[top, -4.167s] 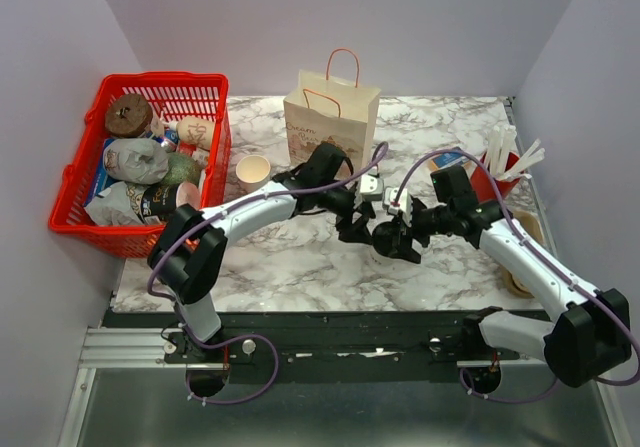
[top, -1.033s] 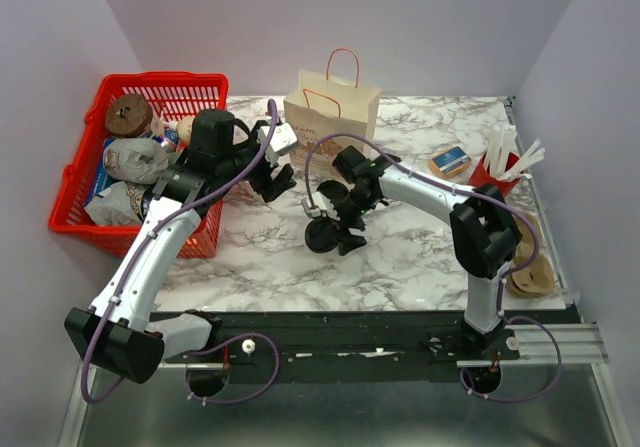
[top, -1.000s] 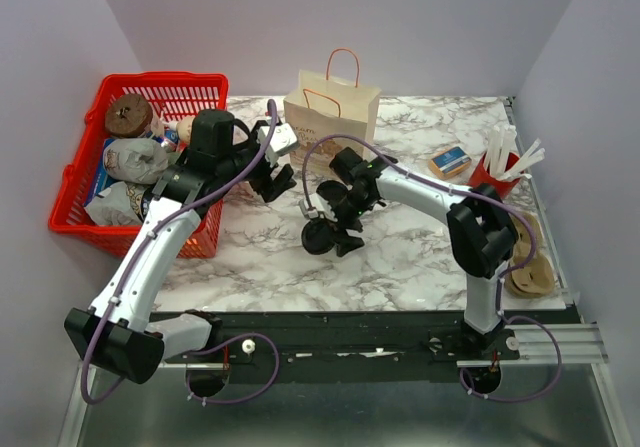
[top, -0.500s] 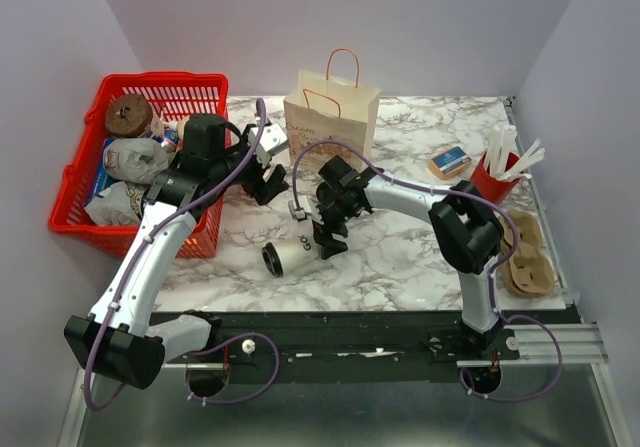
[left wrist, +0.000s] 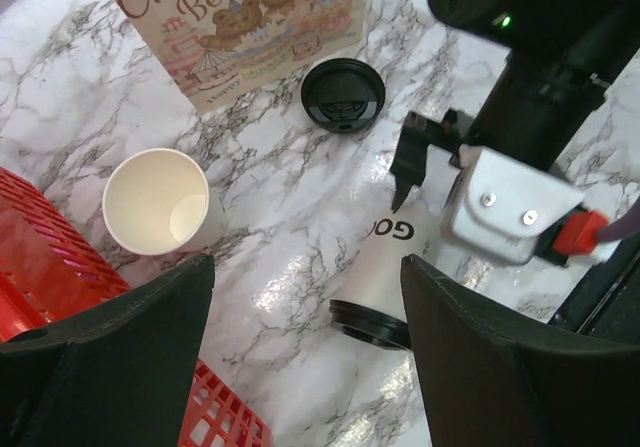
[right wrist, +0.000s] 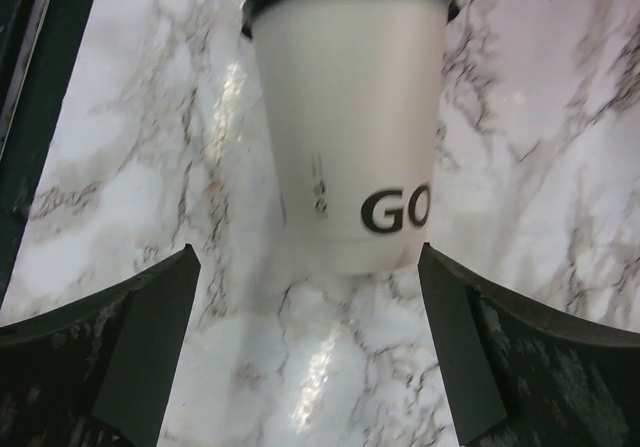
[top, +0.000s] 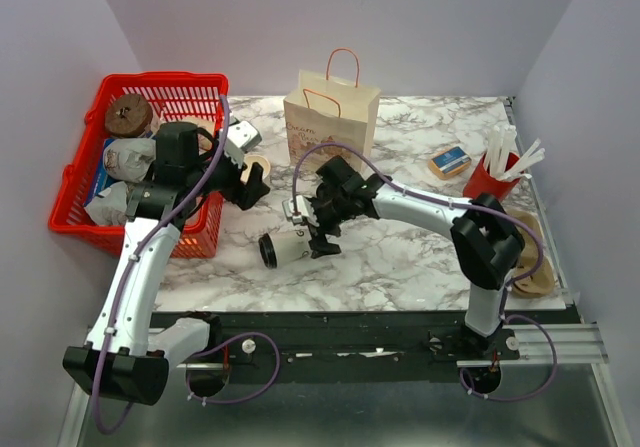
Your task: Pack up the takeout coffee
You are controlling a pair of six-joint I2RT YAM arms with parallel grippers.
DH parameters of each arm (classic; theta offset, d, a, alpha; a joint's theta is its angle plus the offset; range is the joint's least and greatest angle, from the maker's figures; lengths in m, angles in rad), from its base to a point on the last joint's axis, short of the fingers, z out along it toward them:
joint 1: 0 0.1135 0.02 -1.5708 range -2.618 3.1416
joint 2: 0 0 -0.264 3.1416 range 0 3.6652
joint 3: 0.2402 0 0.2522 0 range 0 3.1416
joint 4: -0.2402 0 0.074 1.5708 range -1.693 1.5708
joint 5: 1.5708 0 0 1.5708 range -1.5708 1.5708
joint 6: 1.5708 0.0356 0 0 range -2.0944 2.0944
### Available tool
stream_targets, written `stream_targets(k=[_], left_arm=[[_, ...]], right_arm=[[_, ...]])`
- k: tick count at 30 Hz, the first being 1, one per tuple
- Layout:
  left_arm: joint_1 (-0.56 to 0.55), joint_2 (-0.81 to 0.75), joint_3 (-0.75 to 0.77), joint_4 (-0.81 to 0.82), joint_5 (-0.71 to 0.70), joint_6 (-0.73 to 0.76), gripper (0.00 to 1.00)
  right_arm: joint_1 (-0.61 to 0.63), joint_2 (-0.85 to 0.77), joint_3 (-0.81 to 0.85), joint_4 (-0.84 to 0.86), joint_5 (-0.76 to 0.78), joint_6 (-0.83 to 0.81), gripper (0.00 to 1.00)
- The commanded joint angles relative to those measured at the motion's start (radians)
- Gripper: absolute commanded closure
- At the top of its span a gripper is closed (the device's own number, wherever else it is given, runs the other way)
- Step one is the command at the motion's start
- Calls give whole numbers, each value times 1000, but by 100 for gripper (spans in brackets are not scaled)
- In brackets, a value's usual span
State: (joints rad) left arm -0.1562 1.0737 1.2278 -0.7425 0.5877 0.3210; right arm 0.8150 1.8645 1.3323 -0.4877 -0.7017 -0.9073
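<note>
- One marble worktop (top: 420, 257) carries everything here (it is white with grey veins).
- One red basket (top: 130, 87) sits at the far left edge, filled with wrapped food items.
- One cream paper bag (top: 335, 117) stands upright at the back centre, its red handles up and a bear print on its front (left wrist: 240, 27).
- The left gripper (top: 248, 182) hangs above the worktop just beside the basket. Its jaws are spread wide with nothing between them (left wrist: 305, 267).
- The right gripper (top: 318, 232) is low over the middle of the worktop, in front of the bag. Its jaws are also spread wide (right wrist: 308, 257). Only the base end of the cup lies between the fingertips, with bare marble showing on one side (on the other I cannot tell whether a finger touches).
- The takeout coffee (top: 285, 249) lies on its side on the worktop, near the front and well apart from the bag. Its black lid is on and points toward the near-left, and its base points toward the right gripper. The letters "GO" show on its whitish wall (right wrist: 345, 117) (left wrist: 385, 267).
- One tan paper cup (top: 257, 167) stands upright and open between the basket and the bag (left wrist: 155, 202).
- One loose black lid (left wrist: 343, 92) lies flat just in front of the bag, apart from both cups.
</note>
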Motion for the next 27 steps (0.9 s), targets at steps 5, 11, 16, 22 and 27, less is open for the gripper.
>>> stream_targets(k=[5,11,16,22,27], left_arm=[[29,-24,81,17,31,-163,17],[41,-81,62,-12,9,-155,16],[50,-100,45,2,8,-168,16],[55,-89,41,-3,30,-140,16],[55,-84,42,-78,115,-19,14]], right_arm=[[98,221,202,118,122,77,0],[128,265,255,78,188,71,3],[130,266,243,24,202,54,13],[95,185,186,83,125,182,23],[23,76,165,83,-56,342,23]])
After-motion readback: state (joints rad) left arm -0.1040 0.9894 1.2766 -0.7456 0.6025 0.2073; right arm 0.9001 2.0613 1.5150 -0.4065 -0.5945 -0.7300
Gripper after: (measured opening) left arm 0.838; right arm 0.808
